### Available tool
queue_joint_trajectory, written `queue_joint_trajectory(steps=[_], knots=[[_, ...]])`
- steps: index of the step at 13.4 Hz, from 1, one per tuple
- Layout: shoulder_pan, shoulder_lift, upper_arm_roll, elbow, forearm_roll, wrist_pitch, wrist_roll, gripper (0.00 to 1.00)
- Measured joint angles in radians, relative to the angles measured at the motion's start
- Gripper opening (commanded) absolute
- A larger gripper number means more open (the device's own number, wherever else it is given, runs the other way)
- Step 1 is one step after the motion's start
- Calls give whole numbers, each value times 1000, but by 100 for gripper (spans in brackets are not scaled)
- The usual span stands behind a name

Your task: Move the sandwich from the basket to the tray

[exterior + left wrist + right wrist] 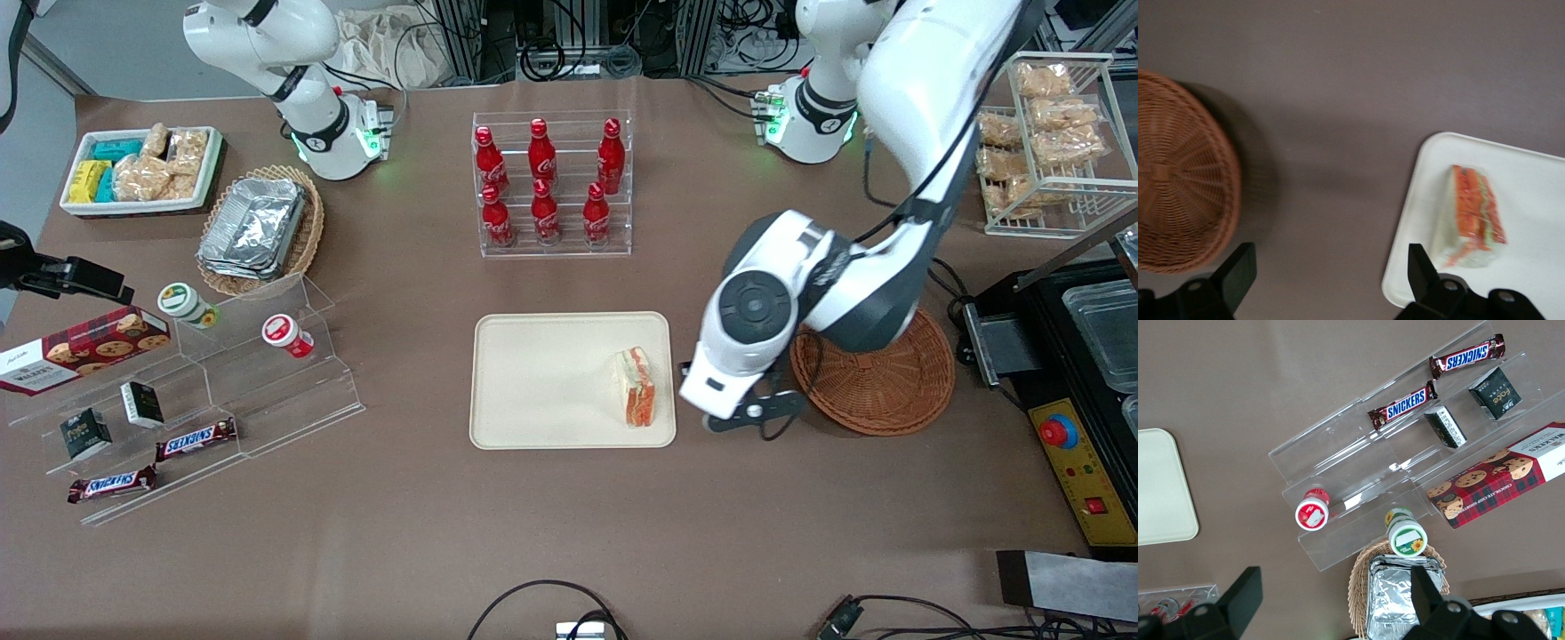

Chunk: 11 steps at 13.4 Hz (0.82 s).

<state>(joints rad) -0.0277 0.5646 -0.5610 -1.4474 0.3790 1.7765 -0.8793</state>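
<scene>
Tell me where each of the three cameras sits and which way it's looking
Front view: high, facing both arms, looking down on tray, sandwich, basket; the gripper hangs open between tray and basket.
Left wrist view: looks down past open fingers at the same three things.
Right wrist view: parked gripper over snack shelf; shares the tray.

My left arm reaches in from its base at the far end of the table, bends at the elbow and comes toward the front camera, the white and dark wrist turned downward. My gripper (751, 418) hangs well above the bare table. Its two black fingers (1235, 270) are spread wide apart with nothing between them, only tabletop showing in the gap, and both tips point down at the surface.
</scene>
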Motion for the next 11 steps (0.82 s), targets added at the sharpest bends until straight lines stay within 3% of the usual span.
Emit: queue_joint_trajectory(steps=[5, 11], knots=[[249, -181, -133, -277, -1, 119, 5, 100], [363, -265, -169, -309, -6, 121, 95, 100]])
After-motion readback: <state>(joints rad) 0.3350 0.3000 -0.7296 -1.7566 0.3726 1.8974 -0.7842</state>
